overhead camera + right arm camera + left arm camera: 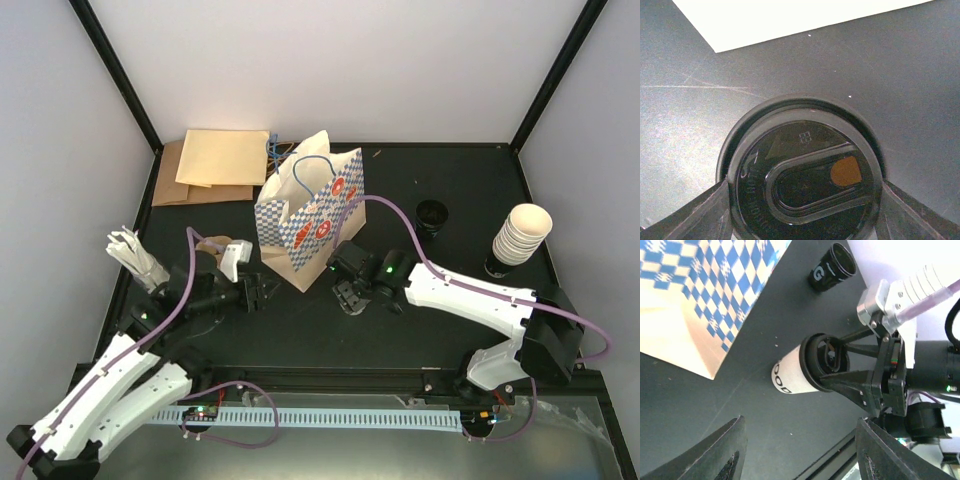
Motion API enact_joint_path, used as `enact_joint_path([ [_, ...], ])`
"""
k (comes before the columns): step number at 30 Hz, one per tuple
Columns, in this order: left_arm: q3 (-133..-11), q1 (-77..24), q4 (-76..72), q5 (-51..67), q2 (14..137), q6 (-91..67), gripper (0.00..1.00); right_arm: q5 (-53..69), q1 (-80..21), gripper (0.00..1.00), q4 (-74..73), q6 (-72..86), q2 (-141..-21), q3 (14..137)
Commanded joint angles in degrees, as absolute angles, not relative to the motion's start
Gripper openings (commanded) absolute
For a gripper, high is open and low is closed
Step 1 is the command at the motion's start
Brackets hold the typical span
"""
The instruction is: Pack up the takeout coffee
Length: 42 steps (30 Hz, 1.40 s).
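Right gripper [824, 360] clamps the lid [802, 175] of the coffee cup [787, 377], standing on the table [765, 430] beside the bag [705, 295]; left gripper [800, 450] gapes empty. Looks light, crushable: I'd hold the stiff lid.

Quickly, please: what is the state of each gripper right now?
Left gripper: jaws open, holding nothing.
Right gripper: jaws closed on the takeout coffee cup, at its black lid.
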<state>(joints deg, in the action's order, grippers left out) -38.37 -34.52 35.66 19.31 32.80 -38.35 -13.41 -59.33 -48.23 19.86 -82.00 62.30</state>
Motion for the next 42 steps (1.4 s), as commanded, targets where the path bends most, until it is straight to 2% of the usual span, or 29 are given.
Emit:
enact_joint_path([
  [1, -46.9, -33.2, 43.2, 12.0, 36.4, -33.1, 0.62, -14.9, -59.0, 0.66, -50.5, 20.4, -82.1, 61.1],
  [11, -66.6, -21.0, 49.0, 13.8, 52.5, -21.5, 0.63, -18.0, -54.3, 0.66, -52.4, 19.5, -76.9, 64.5],
  [19, -83.3, -19.8, 51.7, 6.2, 68.8, -15.3, 0.74, -19.3, -50.8, 0.66, -54.8, 17.4, -72.8, 67.6],
  [26, -96.3, -19.6, 54.1, 5.2, 82.9, -7.0, 0.73, -18.3, -49.9, 0.66, -56.4, 16.8, -69.9, 70.9],
  [29, -96.4, -19.7, 50.7, 5.9, 85.3, -4.1, 0.73, -17.6, -49.8, 0.65, -57.2, 17.1, -69.7, 72.3],
  [35, -96.9, -19.5, 47.8, 2.2, 89.5, -2.6, 0.64, -18.1, -49.8, 0.64, -58.8, 16.7, -68.4, 74.2],
  [42, -99.8, -19.5, 50.8, 6.0, 93.9, -0.5, 0.51, -19.2, -49.5, 0.64, -60.6, 16.4, -66.9, 76.1],
])
